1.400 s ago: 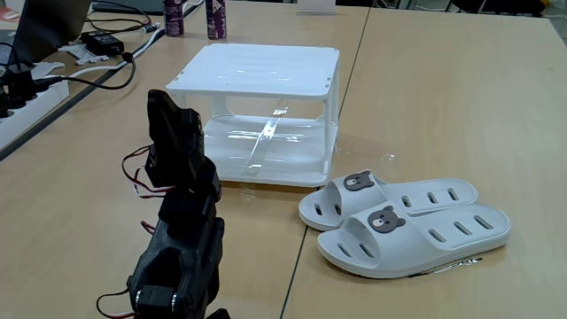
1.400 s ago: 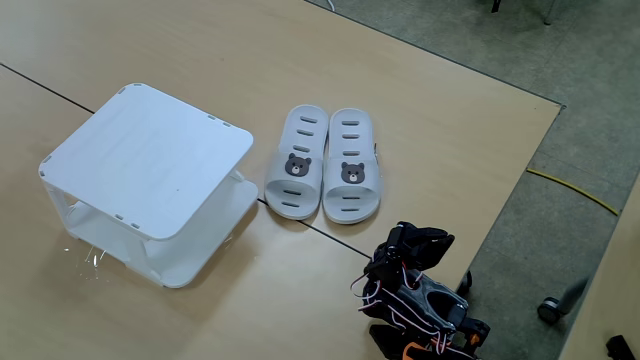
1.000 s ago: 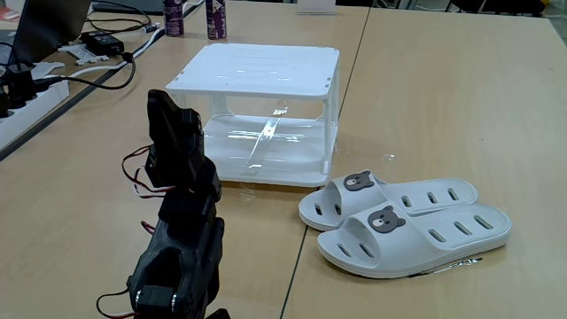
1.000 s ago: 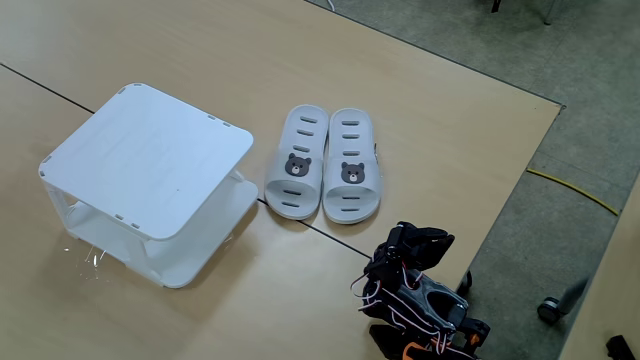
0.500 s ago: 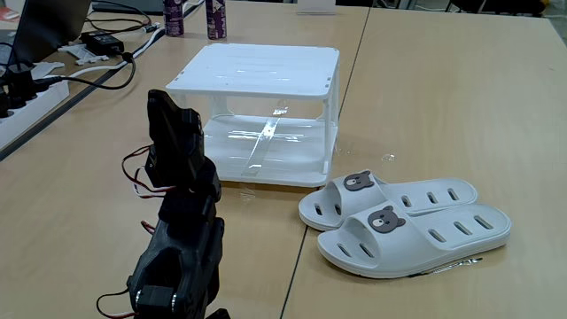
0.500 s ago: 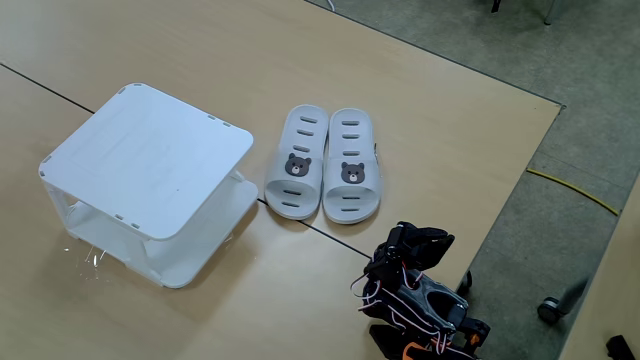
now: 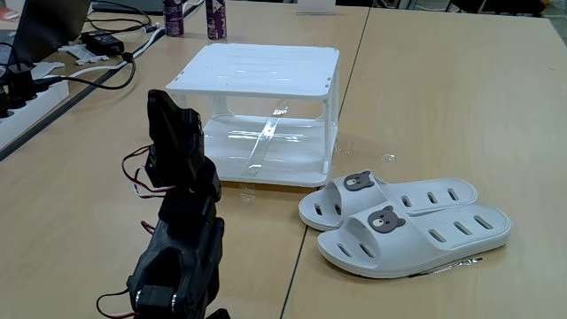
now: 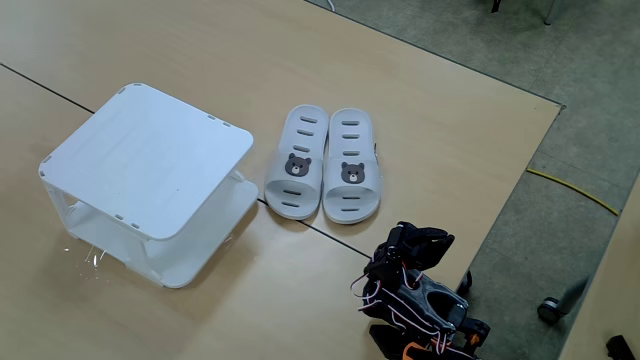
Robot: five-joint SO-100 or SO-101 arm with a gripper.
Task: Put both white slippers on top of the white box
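Observation:
Two white slippers lie side by side on the wooden table, each with a bear face patch: the farther slipper [image 7: 390, 196] and the nearer slipper [image 7: 416, 232] in one fixed view, and the same pair [image 8: 296, 160] [image 8: 350, 166] in the other. The white box [image 7: 257, 67] [image 8: 150, 155], a two-tier rack with a flat top, stands just beside them with nothing on top. My black arm sits folded up, well apart from both. Its gripper [image 7: 165, 108] [image 8: 420, 241] holds nothing that I can see, and its jaws are too dark to read.
A power strip [image 7: 22, 111], cables [image 7: 97, 71] and a laptop [image 7: 49, 27] crowd the table's far left, and two purple cans [image 7: 215, 18] stand behind the box. The table edge [image 8: 520, 190] drops to grey floor with a yellow cable [image 8: 570, 187].

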